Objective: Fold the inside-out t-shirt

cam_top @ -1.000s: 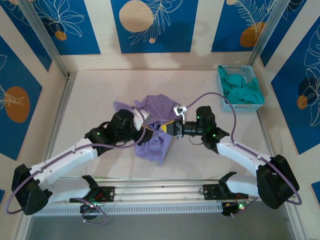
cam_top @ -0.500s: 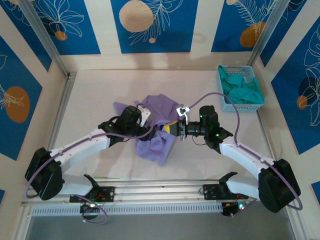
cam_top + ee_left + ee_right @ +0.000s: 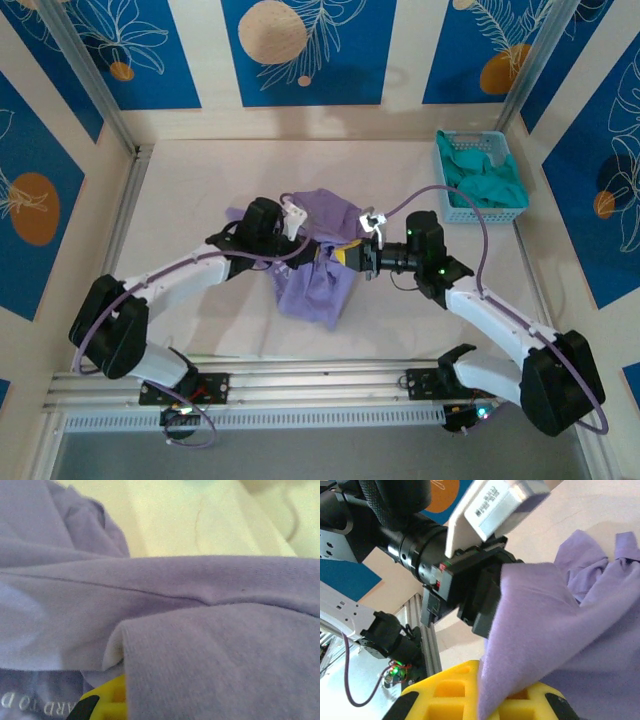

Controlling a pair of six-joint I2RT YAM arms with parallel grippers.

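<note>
- At the middle of the pale bench (image 3: 200,180) sits the lavender cotton t-shirt (image 3: 315,290), short-sleeved and rumpled; part of it is lifted between the two arms, and the rest drapes down onto the surface in a loose heap
- the left claw (image 3: 305,245) is clamped tight on a fold of the cloth; the right wrist view shows its black jaws pinching the fabric, which bulges out of them
- the right claw (image 3: 346,256) is likewise closed on the shirt; cloth spills out from between its yellow fingers (image 3: 445,695); the two claws stand just beside each other, so both seem to hold nearly the same bunch
- the left wrist view shows a stitched seam running across the fabric and pale mirrored lettering (image 3: 35,702) low on the left; to my eye that suits a garment turned inside out
- it looks light, limp and without any stiffness; I would expect it to sag and double over wherever it is not held; it is neither fragile nor slippery, so a plain pinch should hold it
- to spread it flat, I would take hold at the hem corners or shoulder seams, well apart, not mid-panel; the risk is catching two layers at once
- the light blue plastic basket (image 3: 472,136) of teal-green cloth (image 3: 485,180) sits at the far right, well apart
</note>
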